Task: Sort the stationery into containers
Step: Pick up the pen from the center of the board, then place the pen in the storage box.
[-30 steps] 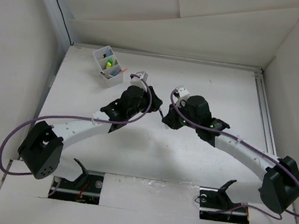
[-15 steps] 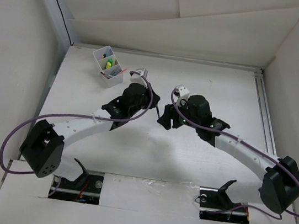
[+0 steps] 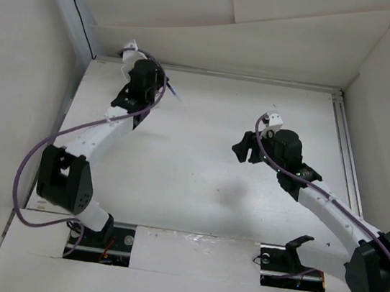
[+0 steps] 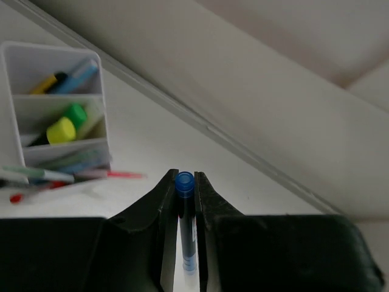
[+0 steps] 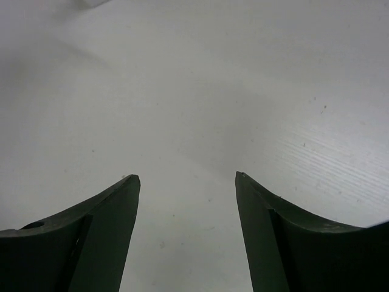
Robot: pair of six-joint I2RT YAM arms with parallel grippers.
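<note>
By the back wall (image 4: 261, 85) in the far-left corner, the left gripper (image 4: 185, 175) has its jaws pinching a blue pen (image 4: 185, 226). The tray (image 4: 102, 121) stands near, apparently untouched. The right gripper (image 5: 187, 176) has its jaws spread wide over open tabletop (image 5: 200, 85).

The right tool (image 5: 187, 176) hangs with its two dark fingers (image 5: 103, 225) spread wide apart over the white, faintly speckled worktop (image 5: 200, 85).

The small white rectangular plastic tray (image 4: 67, 159) is showing smooth, slightly translucent walls. The blue plastic pen (image 4: 185, 182) is looking glossy, the white tabletop (image 5: 243, 91) matt and faintly grained.
</note>
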